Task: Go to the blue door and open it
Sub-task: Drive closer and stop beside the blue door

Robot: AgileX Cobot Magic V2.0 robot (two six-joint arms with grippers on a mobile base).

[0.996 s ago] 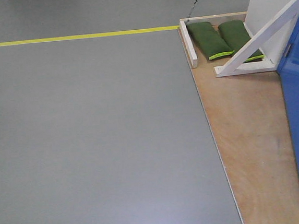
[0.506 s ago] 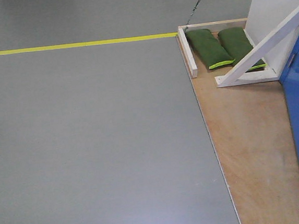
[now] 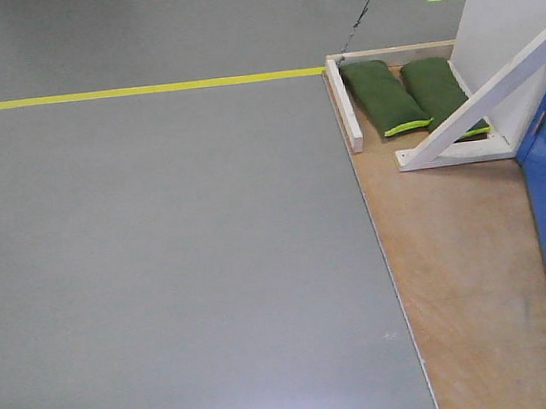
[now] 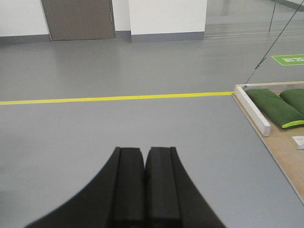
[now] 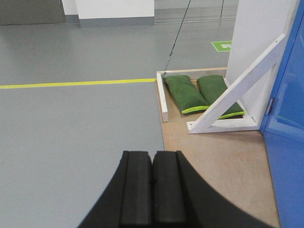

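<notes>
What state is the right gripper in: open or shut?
The right gripper is shut: its two black fingers press together, nothing between them.

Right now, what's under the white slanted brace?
The right green sandbag on the wooden platform runs beneath the brace; its near end is partly covered. The left sandbag lies clear.

Grey floor point(image 3: 164, 271) crossed by a yellow line point(image 3: 139, 89) — plywood platform point(image 3: 461, 274) carrying two green sandbags point(image 3: 383, 94) beside a white brace point(image 3: 488, 95).
</notes>
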